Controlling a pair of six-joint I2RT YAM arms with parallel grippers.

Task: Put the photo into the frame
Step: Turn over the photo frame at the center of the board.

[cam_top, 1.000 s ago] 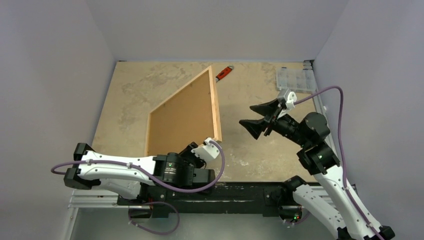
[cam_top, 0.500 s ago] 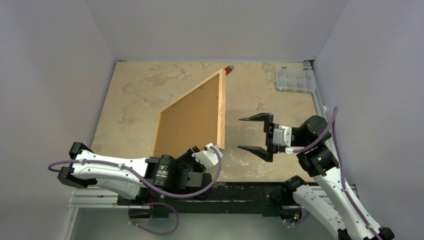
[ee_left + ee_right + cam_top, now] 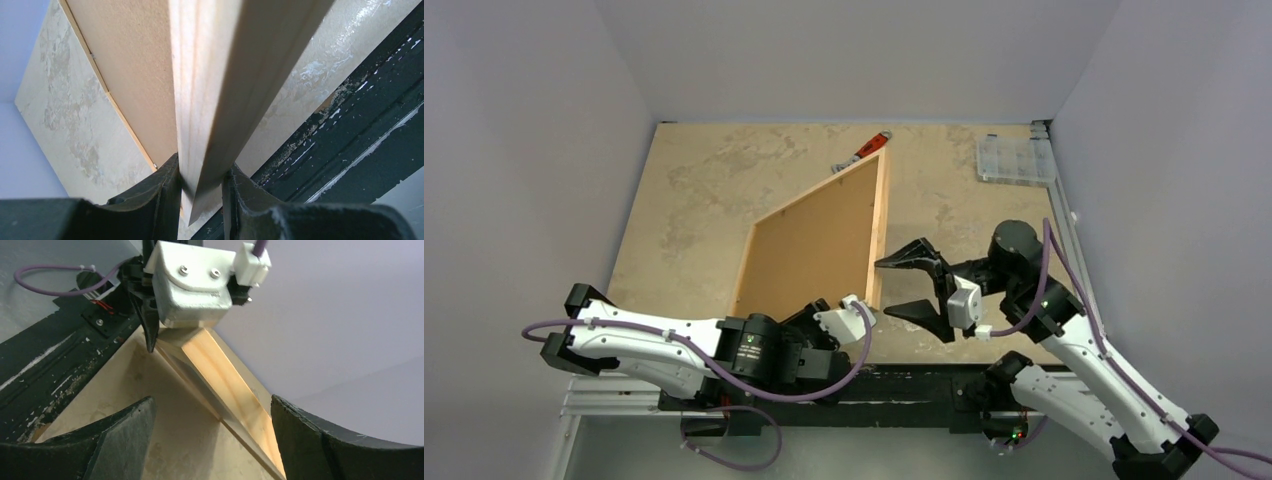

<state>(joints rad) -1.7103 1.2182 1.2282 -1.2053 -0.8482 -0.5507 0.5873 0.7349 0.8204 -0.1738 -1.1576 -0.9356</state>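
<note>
Right gripper [image 3: 881, 290] swung in beside the frame [image 3: 814, 245], fingers spread wide.
Left gripper [image 3: 862, 306] pinches its near corner; frame tilted up on edge, long axis running toward the far wall.

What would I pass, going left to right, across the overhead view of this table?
left arm's elbow → frame → right gripper → clear box
</note>
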